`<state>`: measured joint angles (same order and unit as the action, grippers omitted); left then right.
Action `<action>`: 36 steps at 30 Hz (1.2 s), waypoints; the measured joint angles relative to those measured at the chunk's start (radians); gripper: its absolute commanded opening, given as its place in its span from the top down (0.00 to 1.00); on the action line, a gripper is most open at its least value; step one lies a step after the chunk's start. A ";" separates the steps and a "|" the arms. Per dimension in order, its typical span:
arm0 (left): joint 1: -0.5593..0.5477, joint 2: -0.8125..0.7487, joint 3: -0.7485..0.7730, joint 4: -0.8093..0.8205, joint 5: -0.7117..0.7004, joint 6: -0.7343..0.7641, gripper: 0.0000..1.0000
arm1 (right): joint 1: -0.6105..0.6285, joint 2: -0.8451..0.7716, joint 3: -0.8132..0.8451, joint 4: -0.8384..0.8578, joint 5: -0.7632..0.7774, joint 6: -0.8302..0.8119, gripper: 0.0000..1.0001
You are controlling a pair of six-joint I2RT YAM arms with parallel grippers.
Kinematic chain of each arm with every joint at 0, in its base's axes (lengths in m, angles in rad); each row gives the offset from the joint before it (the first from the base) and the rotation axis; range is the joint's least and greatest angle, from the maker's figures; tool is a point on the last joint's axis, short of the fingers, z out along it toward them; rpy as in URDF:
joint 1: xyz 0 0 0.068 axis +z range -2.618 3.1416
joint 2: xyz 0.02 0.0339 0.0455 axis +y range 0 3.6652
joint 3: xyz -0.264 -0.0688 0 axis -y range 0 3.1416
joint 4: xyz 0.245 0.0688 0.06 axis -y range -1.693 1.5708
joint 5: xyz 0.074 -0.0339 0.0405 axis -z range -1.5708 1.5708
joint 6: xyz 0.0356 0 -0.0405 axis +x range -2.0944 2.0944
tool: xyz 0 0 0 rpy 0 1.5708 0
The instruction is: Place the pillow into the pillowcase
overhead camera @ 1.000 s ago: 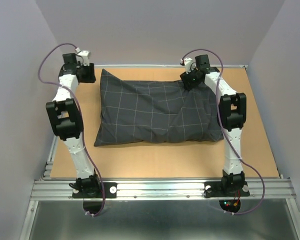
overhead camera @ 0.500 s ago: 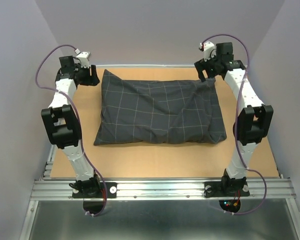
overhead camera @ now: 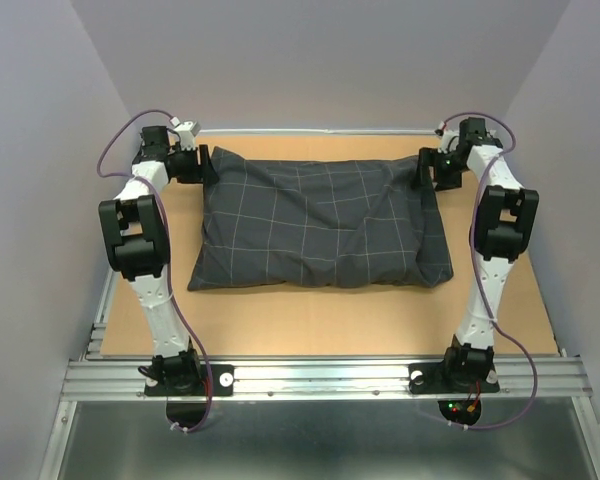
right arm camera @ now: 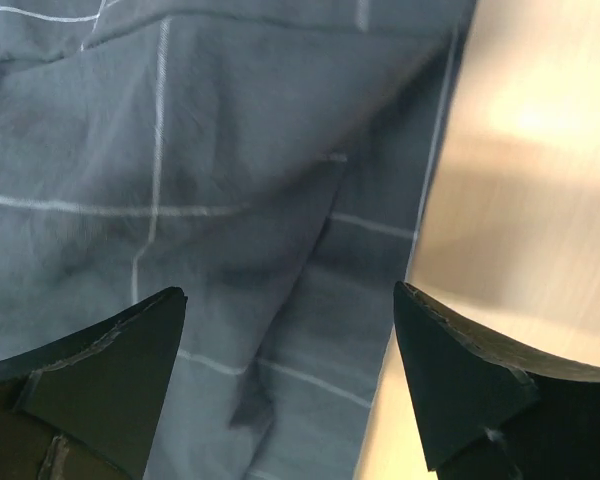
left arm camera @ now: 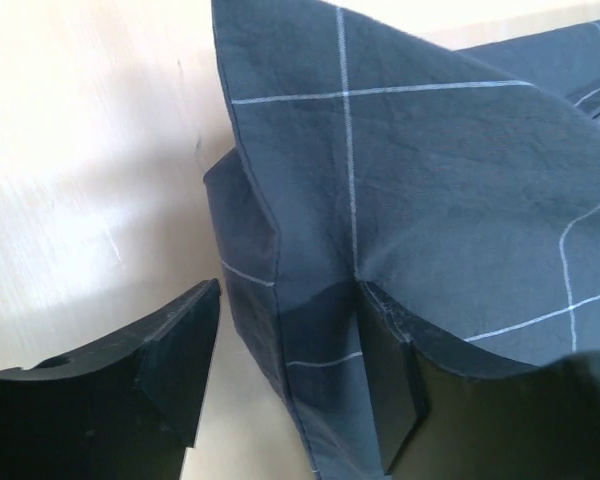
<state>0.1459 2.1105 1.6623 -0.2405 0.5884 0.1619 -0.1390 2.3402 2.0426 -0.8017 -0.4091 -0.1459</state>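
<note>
I see the plump pillowcase (overhead camera: 320, 225) lying lengthwise across the tabletop (overhead camera: 310, 320), its pillow hidden, likely inside, with my left tool (overhead camera: 202, 166) and right tool (overhead camera: 427, 168) spread open at its far corners.

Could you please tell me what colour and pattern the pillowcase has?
The pillowcase is dark grey with a thin pale grid of lines, clearest in the left wrist view.

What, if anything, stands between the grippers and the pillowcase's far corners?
Nothing visible does. The left gripper is open, with the far-left corner of the pillowcase between its fingers. The right gripper is open directly over the far-right edge, with only cloth and bare table under it.
</note>
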 measured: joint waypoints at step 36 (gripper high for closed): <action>0.058 0.022 0.001 0.025 0.068 -0.051 1.00 | -0.084 -0.030 -0.159 -0.002 -0.298 0.126 0.34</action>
<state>0.2043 2.1326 1.6630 -0.2157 0.6567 0.1104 -0.2230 2.3100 1.8839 -0.8036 -0.7074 -0.0200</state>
